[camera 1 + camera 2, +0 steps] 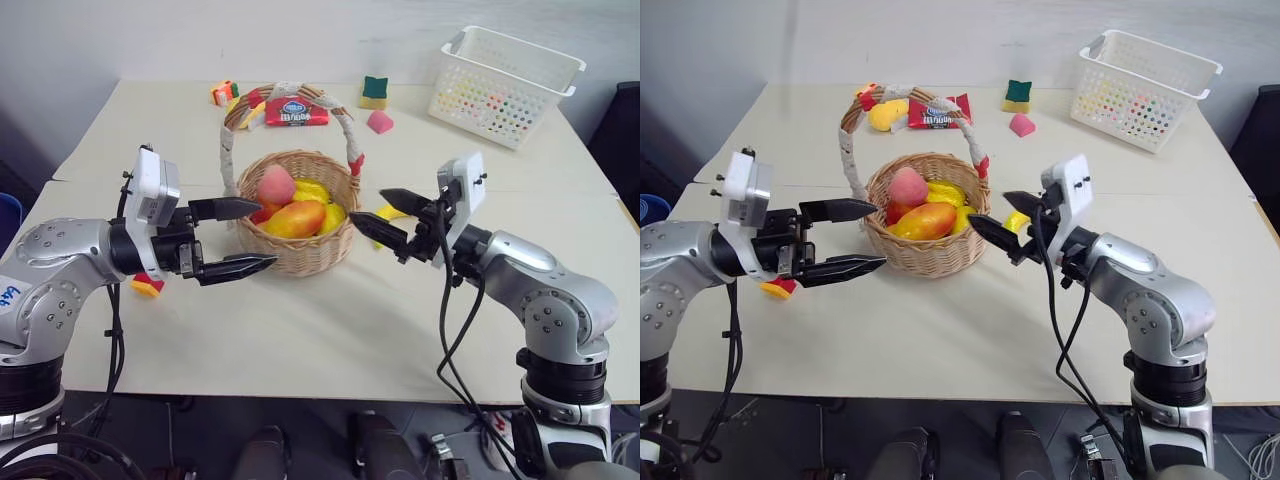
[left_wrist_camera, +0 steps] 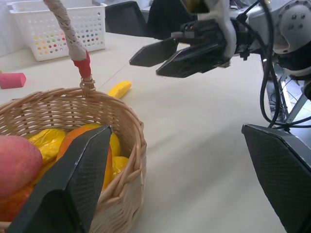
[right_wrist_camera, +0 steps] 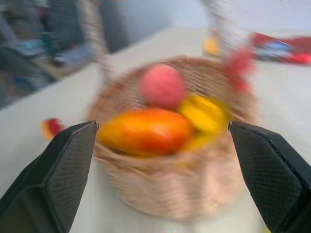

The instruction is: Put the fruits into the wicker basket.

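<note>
wicker basket [image 1: 300, 250] of fruits [image 1: 296, 218] on the bench [image 1: 330, 330], between left claw [image 1: 236, 238] and right claw [image 1: 385, 214], both wide apart and holding nothing.

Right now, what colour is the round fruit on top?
Pink peach, best in the right eye view.

I see bright, even light with soft shadows on the table [image 1: 330, 340]; my right wrist view smears with motion blur.

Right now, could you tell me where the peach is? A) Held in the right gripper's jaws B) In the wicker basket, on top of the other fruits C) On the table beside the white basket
B: the peach lies in the wicker basket, above the mango; both grippers are open and hold nothing.
</note>
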You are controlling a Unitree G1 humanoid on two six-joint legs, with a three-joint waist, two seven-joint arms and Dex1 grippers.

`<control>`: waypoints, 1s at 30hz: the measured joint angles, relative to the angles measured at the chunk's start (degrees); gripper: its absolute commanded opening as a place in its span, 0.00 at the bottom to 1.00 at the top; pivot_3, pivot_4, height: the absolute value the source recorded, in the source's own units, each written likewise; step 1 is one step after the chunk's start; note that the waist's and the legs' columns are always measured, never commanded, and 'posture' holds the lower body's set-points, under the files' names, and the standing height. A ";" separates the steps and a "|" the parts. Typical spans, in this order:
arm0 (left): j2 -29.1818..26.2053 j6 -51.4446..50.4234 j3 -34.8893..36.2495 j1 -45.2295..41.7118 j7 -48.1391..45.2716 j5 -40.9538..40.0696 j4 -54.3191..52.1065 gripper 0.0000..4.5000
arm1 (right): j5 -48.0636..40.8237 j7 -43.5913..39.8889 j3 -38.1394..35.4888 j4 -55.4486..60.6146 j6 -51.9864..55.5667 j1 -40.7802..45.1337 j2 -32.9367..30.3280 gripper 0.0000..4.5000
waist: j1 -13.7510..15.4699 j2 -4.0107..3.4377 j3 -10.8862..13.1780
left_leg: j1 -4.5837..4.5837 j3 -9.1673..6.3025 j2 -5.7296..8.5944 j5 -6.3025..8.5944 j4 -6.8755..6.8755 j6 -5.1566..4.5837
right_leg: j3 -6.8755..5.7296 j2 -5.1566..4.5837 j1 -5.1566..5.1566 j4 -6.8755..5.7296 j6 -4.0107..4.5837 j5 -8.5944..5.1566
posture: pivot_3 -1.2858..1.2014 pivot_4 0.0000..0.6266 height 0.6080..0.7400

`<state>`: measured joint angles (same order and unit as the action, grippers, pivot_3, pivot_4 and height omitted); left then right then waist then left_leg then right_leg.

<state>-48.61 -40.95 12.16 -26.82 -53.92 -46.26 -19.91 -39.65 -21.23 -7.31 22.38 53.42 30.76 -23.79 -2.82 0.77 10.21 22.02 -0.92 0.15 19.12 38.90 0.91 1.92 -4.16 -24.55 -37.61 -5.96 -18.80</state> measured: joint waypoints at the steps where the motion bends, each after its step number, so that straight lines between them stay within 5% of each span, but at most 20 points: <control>1: 0.27 0.28 -0.44 -0.12 0.00 0.30 0.12 1.00 | 2.96 2.27 0.80 -2.12 -1.24 -0.18 0.64 0.99 | -0.12 0.00 0.00 | -0.01 0.00 -0.01 -0.03 0.00 0.04 | 0.01 0.03 -0.02 -0.04 0.00 0.00 | 0.52 0.24 1.00; 8: 0.84 1.14 -1.94 -2.74 0.03 1.62 0.75 1.00 | 17.17 6.84 9.62 -20.61 -12.23 2.28 7.67 0.99 | -0.54 0.00 0.00 | 0.08 0.05 -0.01 -0.05 -0.04 0.09 | 0.02 0.07 -0.15 -0.23 0.00 0.00 | 0.52 0.24 1.00; 16: 0.85 1.14 -1.93 -2.90 0.29 1.73 0.84 1.00 | 24.73 6.79 11.05 -36.99 -20.89 9.39 10.53 0.99 | -0.55 -0.01 0.00 | 0.10 0.01 -0.01 -0.05 -0.01 0.09 | 0.01 0.06 -0.13 -0.21 0.00 0.00 | 0.52 0.24 1.00; 19: 0.85 1.13 -1.92 -2.88 0.79 1.73 0.71 1.00 | 27.64 6.08 12.01 -41.68 -23.70 10.14 10.88 0.86 | -0.57 -0.01 0.00 | 0.10 0.01 -0.01 -0.05 -0.01 0.09 | 0.00 0.06 -0.13 -0.21 0.00 0.00 | 0.52 0.24 1.00; 30: 0.85 0.96 -1.91 -2.88 1.84 1.71 0.50 1.00 | 30.14 4.46 11.31 -41.91 -25.91 9.33 11.87 0.01 | -0.51 -0.01 0.00 | 0.11 0.00 -0.02 -0.05 -0.01 0.10 | 0.00 0.05 -0.12 -0.21 0.00 0.00 | 0.52 0.24 1.00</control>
<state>-47.77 -39.98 10.25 -29.70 -52.08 -44.55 -19.41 -9.51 -16.76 4.00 -19.53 27.51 40.09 -11.92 -3.33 0.76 10.21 22.13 -0.93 0.13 19.06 38.89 1.01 1.91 -4.11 -24.67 -37.82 -5.96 -18.80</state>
